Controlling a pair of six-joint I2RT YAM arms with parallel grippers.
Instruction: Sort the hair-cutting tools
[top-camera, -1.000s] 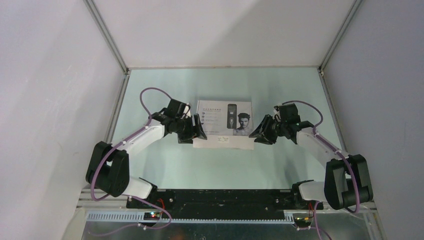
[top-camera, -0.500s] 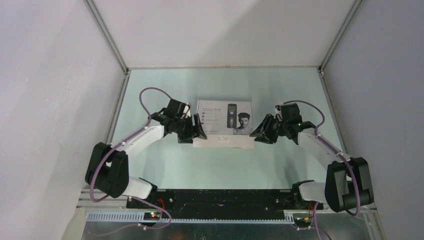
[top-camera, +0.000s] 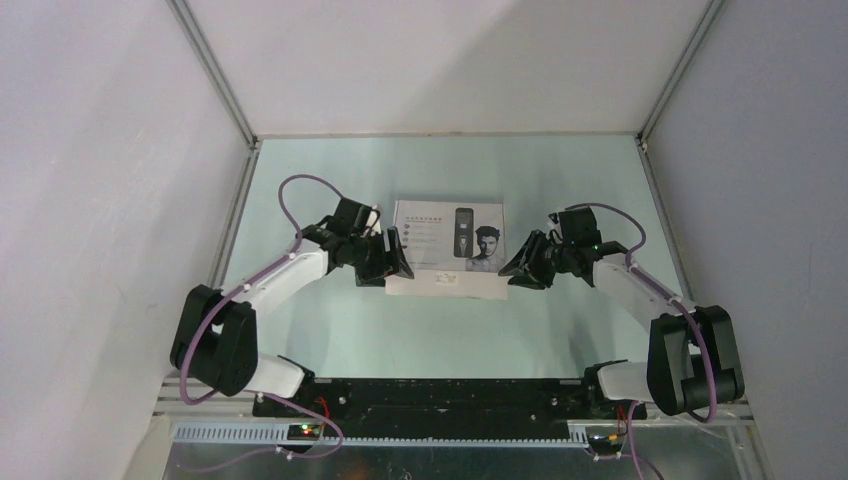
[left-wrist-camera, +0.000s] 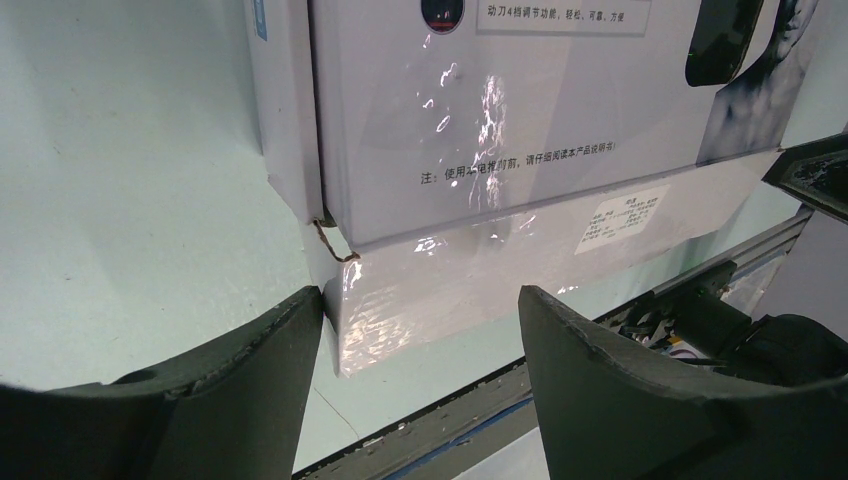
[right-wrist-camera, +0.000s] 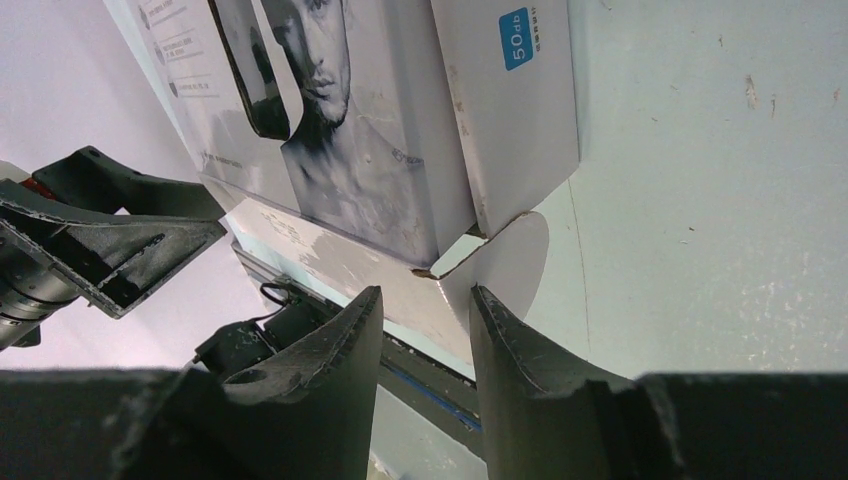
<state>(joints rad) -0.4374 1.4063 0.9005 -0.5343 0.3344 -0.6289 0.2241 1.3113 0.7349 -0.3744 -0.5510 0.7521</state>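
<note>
We see the white box (top-camera: 448, 238) lying flat on the tabletop (top-camera: 440, 335), lid down, front flap (top-camera: 445, 284) sticking out; any hair-cutting tools inside are hidden. Our left hand (top-camera: 388, 265) gapes wide at the flap's left corner, our right hand (top-camera: 520, 270) half-open at its right corner, both holding nothing.

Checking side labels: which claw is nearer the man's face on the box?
Right. Right claw is at the box end beside the face; left claw at the opposite end.
</note>
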